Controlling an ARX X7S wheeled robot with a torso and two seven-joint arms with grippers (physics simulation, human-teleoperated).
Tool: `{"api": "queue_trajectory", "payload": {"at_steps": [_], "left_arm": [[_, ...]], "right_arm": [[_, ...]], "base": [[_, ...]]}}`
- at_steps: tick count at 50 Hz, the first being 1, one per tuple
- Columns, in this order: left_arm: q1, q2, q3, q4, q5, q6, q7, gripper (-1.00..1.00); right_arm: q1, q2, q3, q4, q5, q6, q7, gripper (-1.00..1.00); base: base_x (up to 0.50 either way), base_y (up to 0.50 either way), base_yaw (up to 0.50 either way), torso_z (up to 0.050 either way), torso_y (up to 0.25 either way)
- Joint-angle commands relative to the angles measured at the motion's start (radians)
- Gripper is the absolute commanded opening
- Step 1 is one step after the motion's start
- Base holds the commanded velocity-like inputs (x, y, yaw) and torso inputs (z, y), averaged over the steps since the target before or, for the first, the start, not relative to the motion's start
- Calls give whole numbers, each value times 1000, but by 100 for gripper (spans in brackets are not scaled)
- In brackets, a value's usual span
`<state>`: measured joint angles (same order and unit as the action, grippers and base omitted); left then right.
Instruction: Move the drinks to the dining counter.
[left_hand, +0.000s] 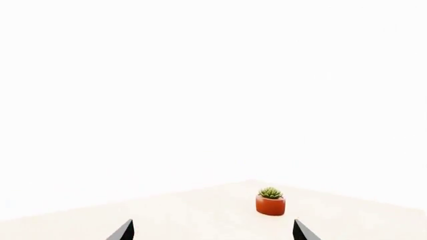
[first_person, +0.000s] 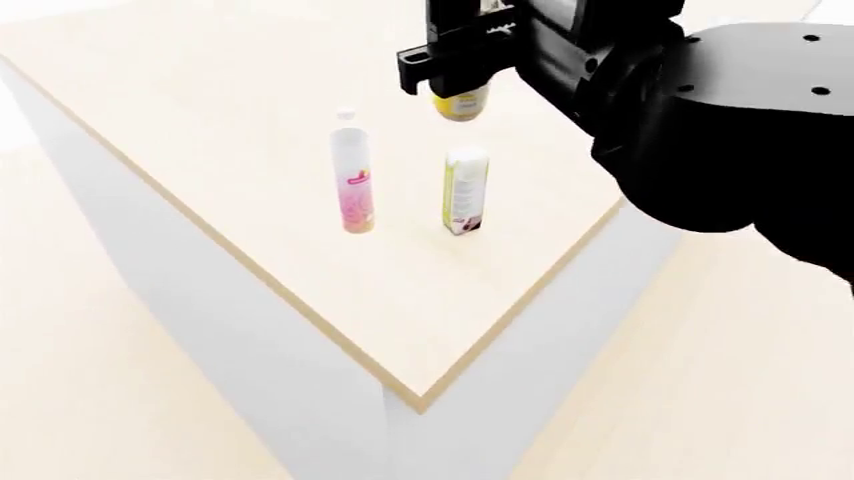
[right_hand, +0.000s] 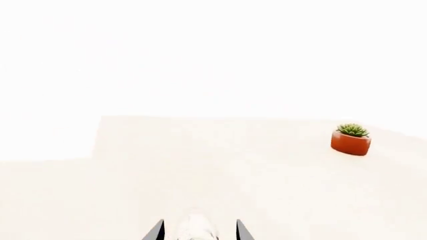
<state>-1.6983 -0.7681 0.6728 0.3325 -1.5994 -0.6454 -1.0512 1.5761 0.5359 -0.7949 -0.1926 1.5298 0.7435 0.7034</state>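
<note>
Placement is the step in hand, by my judgement: the right end effector (first_person: 457, 80) hangs over the light-wood table (first_person: 240, 110) with the glass bottle (first_person: 462, 103) pinched between its black fingers, only the bottle's yellow-labelled lower body showing beneath them in the head view. That bottle hangs upright, long axis vertical, and whether its base is just clear of the wood or touching it is hard to tell from this angle. Nearer the table's sharp corner stand the other two drinks, both upright: the slim white bottle with the pink label (first_person: 352, 183) and, just beside it, the white and yellow-green carton (first_person: 465, 190), which sits almost directly on the near side of the held bottle. The right arm reaches in from the right, its bulky black links filling that side of the view. The left end effector (left_hand: 212, 231) is spread and empty, facing a potted succulent (left_hand: 270, 201) farther along the table.
</note>
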Motion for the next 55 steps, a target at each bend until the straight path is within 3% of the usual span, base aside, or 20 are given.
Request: {"api": "queue_trajectory", "payload": {"at_steps": [1,55], "left_arm": [[2,4,2,-3,6,1,4,100],[7,4,-1,-1,13,0,5,100]], "right_arm": [[-38,-43,-47,6,-53,6,-36,-100],[-193,-92,-142,38,-98,-19,-85,-100]], "base": [[0,0,0,0,0],[0,0,0,0,0]]}}
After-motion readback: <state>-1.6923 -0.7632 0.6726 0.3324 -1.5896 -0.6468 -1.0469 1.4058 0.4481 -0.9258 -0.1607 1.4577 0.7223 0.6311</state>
